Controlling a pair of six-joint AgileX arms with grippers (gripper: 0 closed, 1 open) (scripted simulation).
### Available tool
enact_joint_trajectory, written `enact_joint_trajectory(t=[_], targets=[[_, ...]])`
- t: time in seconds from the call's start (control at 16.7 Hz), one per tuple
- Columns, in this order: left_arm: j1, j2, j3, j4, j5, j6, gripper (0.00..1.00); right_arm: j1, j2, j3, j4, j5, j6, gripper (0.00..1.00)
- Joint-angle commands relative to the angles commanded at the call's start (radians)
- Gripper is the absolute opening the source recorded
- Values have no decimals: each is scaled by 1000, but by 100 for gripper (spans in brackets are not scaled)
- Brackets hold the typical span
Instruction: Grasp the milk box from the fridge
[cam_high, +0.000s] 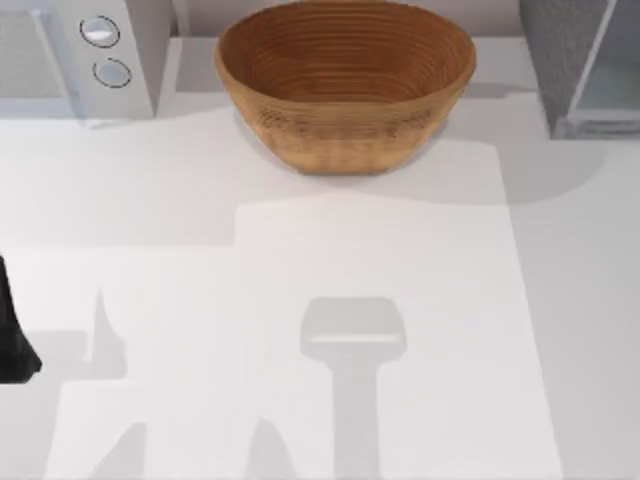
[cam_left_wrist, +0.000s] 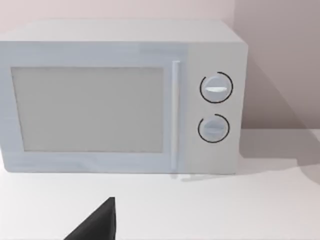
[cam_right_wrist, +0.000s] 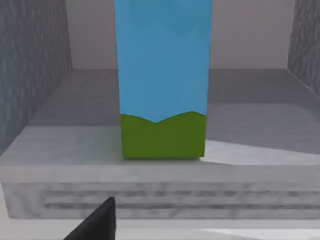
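White counter (cam_high: 300, 300), shadowed. Grey speckled fridge (cam_high: 580, 60) back right, open, milk box (cam_right_wrist: 162, 80) upright on its floor. Wicker basket (cam_high: 345, 85) back centre; microwave (cam_left_wrist: 120, 95) back left. Left hand (cam_high: 15, 335) at left edge, right hand (cam_right_wrist: 97, 222) facing carton: finger state of both, cannot tell.

A white table (cam_high: 560, 300) spreads under bright light, crossed by soft grey shadows. At its far left stands a white microwave (cam_high: 75, 55) with two round dials, its door a pale grey panel with a slim upright handle. A woven brown basket (cam_high: 345, 85) sits at the far middle. Behind the microwave rises a plain pinkish-grey wall (cam_left_wrist: 275, 55).
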Motion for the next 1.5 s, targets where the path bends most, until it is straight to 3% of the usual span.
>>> enact_joint_trajectory(t=[0.36, 0.6, 1.02, 1.5], targets=[[0, 0, 0, 0, 0, 0, 100, 160, 175, 434, -216, 171, 0, 100], [0, 0, 0, 0, 0, 0, 100, 240, 239, 591, -328, 256, 1, 100], [0, 0, 0, 0, 0, 0, 100, 249, 250, 620, -351, 266, 1, 100], [0, 0, 0, 0, 0, 0, 100, 274, 388, 893, -484, 291, 0, 100]])
